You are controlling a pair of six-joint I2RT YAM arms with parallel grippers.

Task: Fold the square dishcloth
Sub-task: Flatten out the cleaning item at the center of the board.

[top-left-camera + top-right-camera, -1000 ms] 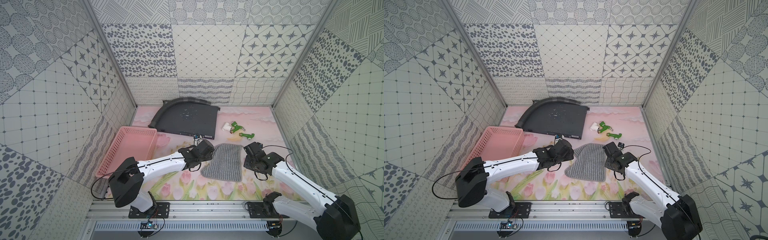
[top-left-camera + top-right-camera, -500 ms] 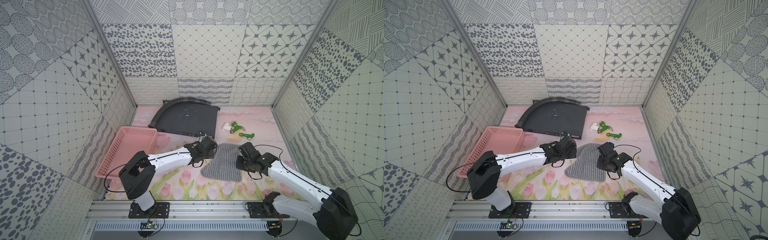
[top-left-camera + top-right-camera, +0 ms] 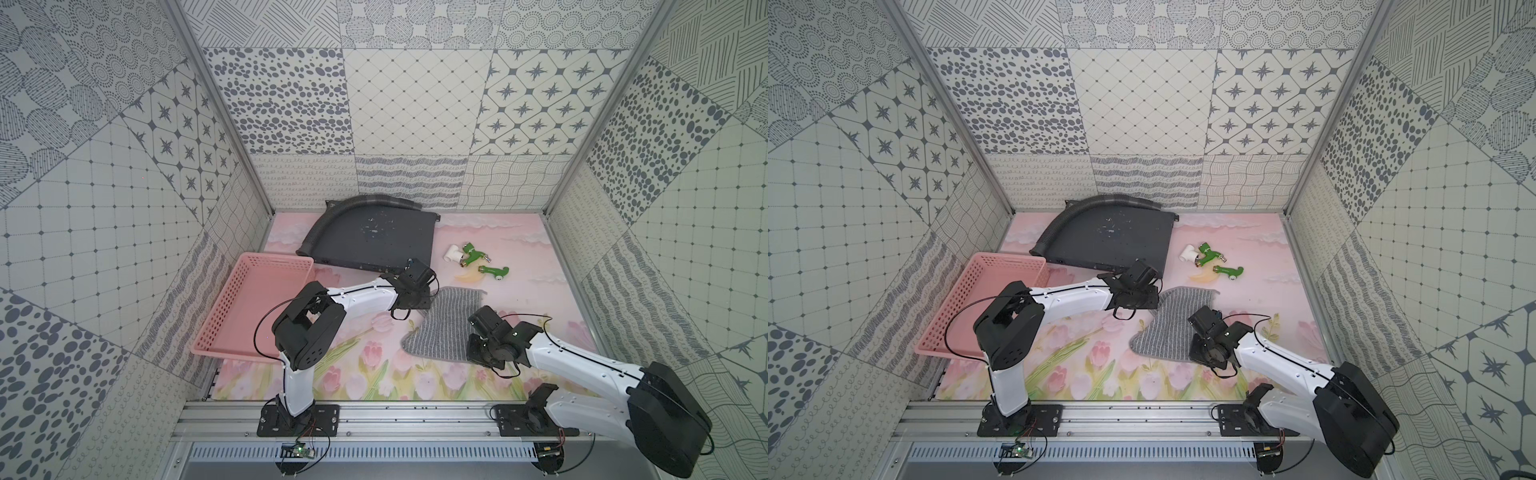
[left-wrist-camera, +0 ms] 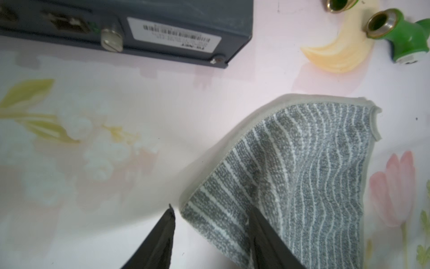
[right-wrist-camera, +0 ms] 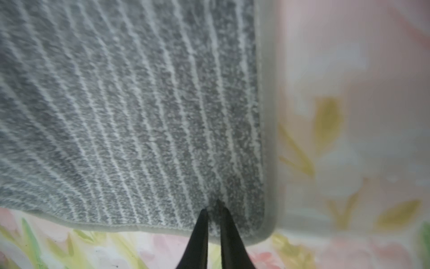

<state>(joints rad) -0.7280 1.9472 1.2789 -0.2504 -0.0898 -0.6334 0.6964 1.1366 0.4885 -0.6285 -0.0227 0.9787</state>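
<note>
On the flower-printed desk, centre front, between the two arms: square dishcloth, grey with thin whitish stripes and a pale hem, lying mostly flat.

Left end effector: fingers apart, astride the cloth's far left edge. One finger sits on the weave, its partner over bare desk just beside the hem. That edge is slightly raised.

Right end effector: fingertips almost together, still closing over flat cloth just inside its near right corner.

Behind the cloth: dark flat metal box, with a corrugated hose curving along its far and left edges.

Right of the box: green fittings and a pale crescent.

Left side: pink basket.
</note>
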